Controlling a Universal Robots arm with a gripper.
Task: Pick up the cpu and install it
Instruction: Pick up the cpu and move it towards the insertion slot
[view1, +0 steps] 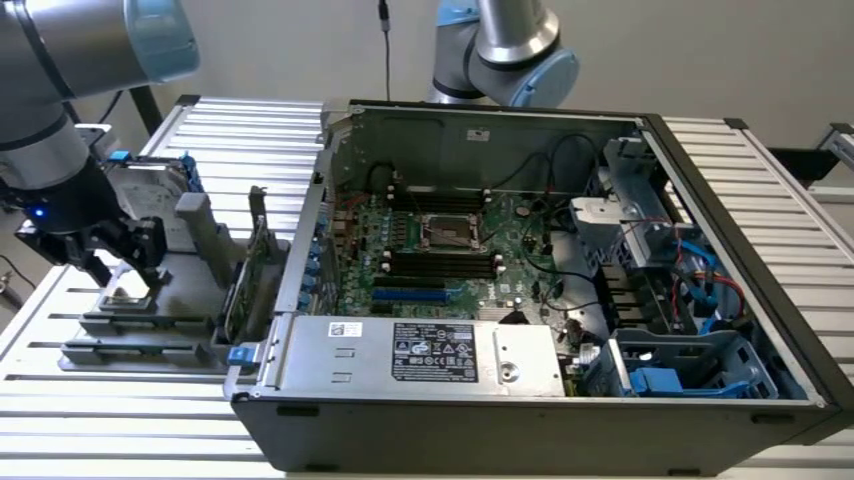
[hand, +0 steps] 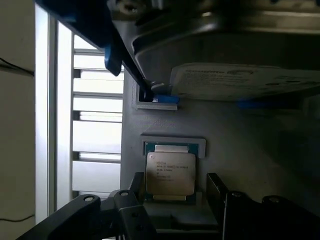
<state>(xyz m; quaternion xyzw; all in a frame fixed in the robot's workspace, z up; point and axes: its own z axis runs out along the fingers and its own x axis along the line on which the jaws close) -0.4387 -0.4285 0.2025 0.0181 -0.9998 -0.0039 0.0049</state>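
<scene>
The black two-finger tool (view1: 123, 265) is released, its jaws spread to either side of the small square silvery-grey cpu (view1: 127, 293). The cpu lies flat in a grey holder block (view1: 174, 325) on the slatted metal desk (view1: 80, 400), beside the open computer case (view1: 534, 420).

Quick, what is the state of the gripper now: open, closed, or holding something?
Gripper: open, holding nothing; it stands over the cpu, one finger on either side of it.
</scene>
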